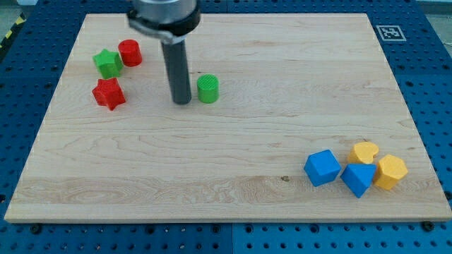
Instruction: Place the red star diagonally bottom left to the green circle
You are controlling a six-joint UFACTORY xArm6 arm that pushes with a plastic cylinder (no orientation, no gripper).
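Observation:
The red star lies on the wooden board at the view's left. The green circle, a short cylinder, stands near the board's upper middle. My tip rests on the board just left of the green circle, close to it with a narrow gap, and well right of the red star. The dark rod rises from the tip to the view's top.
A green star and a red cylinder sit above the red star. At the view's bottom right lie a blue cube, a blue triangular block, a yellow heart and a yellow hexagonal block.

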